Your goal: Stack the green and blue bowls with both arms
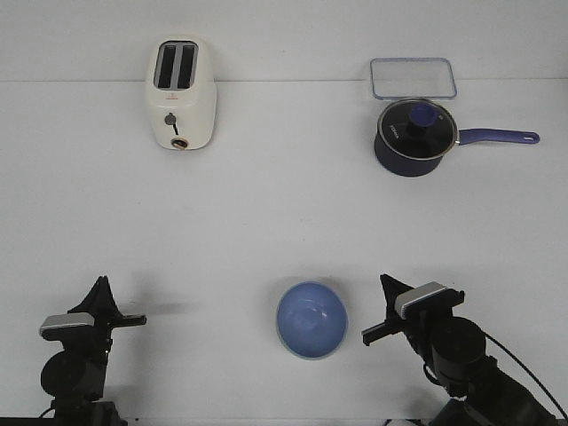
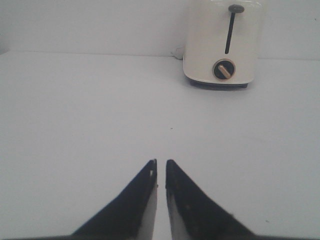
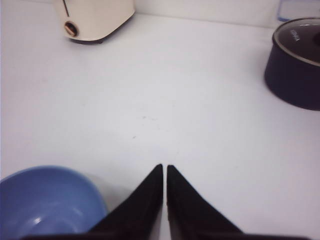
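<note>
The periwinkle blue bowl (image 1: pixel 311 319) sits upright and empty on the white table near the front edge, between my two arms. It also shows in the right wrist view (image 3: pixel 47 202), just beside the right gripper's fingers. No green bowl shows in any view. My left gripper (image 1: pixel 102 282) is shut and empty at the front left, well apart from the bowl; in its wrist view (image 2: pixel 161 161) the jaws stand almost together over bare table. My right gripper (image 1: pixel 384 280) is shut and empty, just right of the blue bowl, not touching it; it also shows in its own wrist view (image 3: pixel 164 166).
A cream toaster (image 1: pixel 180 93) stands at the back left and also shows in the left wrist view (image 2: pixel 224 42). A dark blue long-handled saucepan (image 1: pixel 415 135) with a glass lid stands at the back right, with a clear rectangular container (image 1: pixel 413 78) behind it.
</note>
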`<state>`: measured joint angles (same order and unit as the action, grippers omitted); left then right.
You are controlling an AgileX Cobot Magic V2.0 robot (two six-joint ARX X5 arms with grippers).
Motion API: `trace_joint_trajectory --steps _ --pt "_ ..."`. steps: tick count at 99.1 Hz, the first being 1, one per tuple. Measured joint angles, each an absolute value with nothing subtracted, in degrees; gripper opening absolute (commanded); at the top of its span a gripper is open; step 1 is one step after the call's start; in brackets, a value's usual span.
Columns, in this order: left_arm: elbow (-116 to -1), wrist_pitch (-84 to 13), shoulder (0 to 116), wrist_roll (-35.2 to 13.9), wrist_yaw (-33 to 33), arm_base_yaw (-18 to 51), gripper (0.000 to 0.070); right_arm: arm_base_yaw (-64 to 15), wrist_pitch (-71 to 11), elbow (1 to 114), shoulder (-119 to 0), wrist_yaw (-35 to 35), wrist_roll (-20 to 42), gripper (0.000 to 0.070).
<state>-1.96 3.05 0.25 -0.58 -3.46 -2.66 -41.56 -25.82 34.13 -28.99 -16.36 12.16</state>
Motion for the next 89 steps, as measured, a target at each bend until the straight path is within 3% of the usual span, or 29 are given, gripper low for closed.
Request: trace_joint_trajectory --steps 17,34,50,89 --pt "-2.0 3.1 0.3 -0.6 -3.5 -2.7 0.0015 -36.2 -24.3 33.6 -25.8 -16.6 6.7 0.0009" --pt "-2.0 3.0 0.3 -0.6 -3.5 -2.7 0.0015 -17.8 -13.7 23.9 -17.1 -6.6 1.3 0.0009" --pt "-2.0 3.1 0.3 -0.6 -3.5 -2.7 0.0015 -2.9 -10.4 10.9 -7.9 -2.2 0.3 0.0009" --pt "-2.0 3.0 0.3 -0.6 -3.5 -2.7 0.0015 0.3 -7.8 0.9 -0.1 -1.5 0.2 0.0009"
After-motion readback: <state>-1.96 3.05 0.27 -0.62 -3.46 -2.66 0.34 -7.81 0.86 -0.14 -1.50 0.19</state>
